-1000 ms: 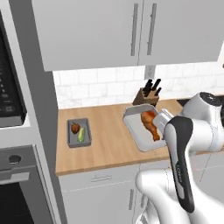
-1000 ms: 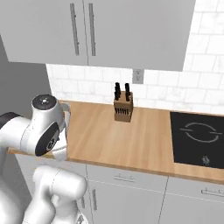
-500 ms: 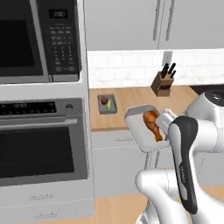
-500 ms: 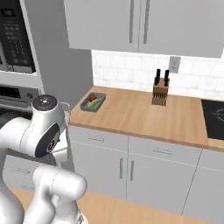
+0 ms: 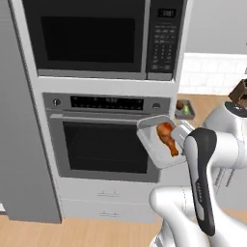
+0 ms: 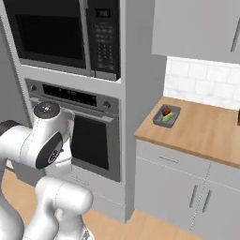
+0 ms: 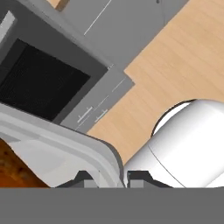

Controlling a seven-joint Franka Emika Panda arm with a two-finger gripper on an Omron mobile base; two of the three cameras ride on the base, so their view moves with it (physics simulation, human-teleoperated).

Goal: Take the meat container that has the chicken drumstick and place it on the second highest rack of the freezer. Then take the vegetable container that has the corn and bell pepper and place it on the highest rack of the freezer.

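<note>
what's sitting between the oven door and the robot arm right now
The meat container with the chicken drumstick, held up before the wall oven in the left base view.

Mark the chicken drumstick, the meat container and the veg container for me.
chicken drumstick (image 5: 167,136): left base view, thick meaty end.
meat container (image 5: 153,147): left base view, bare tray floor.
vegetable container (image 6: 165,122): right base view, near rim, on the counter.

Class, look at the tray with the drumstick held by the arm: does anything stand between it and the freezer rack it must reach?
No freezer rack shows. The meat container with the chicken drumstick hangs before the wall oven, so no obstacle can be judged.
</note>
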